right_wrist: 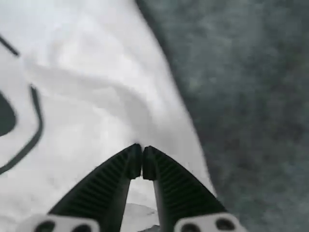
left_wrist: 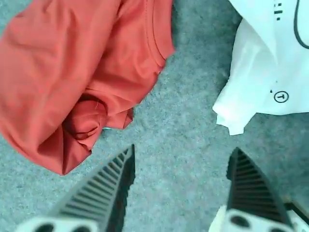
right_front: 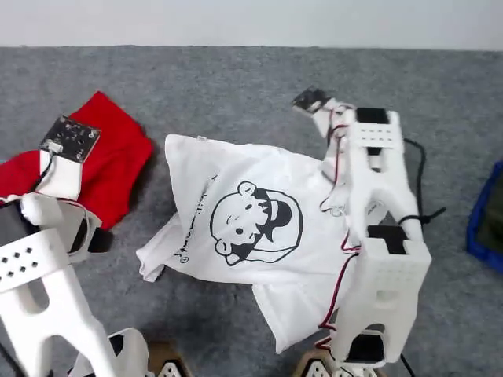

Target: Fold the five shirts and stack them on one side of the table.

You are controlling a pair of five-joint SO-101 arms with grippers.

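Trouble seemed likeliest at the right tool (right_wrist: 141, 151), whose jaws were clenched tip to tip over the white T-shirt (right_front: 251, 220) close to its edge; whether any cloth was actually caught between them could not be told. If it held nothing, a lift would probably have come up bare and left the shirt unfolded. If it held only a thin pinch, the fabric could have slipped out partway through a fold, or the whole garment could have dragged across the grey tabletop (right_front: 236, 86) rather than hinging over. The shirt lay crumpled in the centre of the high view, print upward, one sleeve bunched at its lower left and a loose flap trailing toward the lower middle, so a fold made from one side alone would likely have come out crooked. The left tool (left_wrist: 184, 151) was released, jaws wide apart, over bare tabletop between the red shirt (right_front: 110, 161) in the upper left and the white sleeve; a careless drop from there might have snagged the red cloth instead. The high view gave the overall layout, including a blue box (right_front: 489, 224) at the right edge. The right wrist view brought the close detail of how the tips met and the wrinkles beside them, while the left wrist view gave the red shirt's collar and the strip of tabletop separating the two garments.
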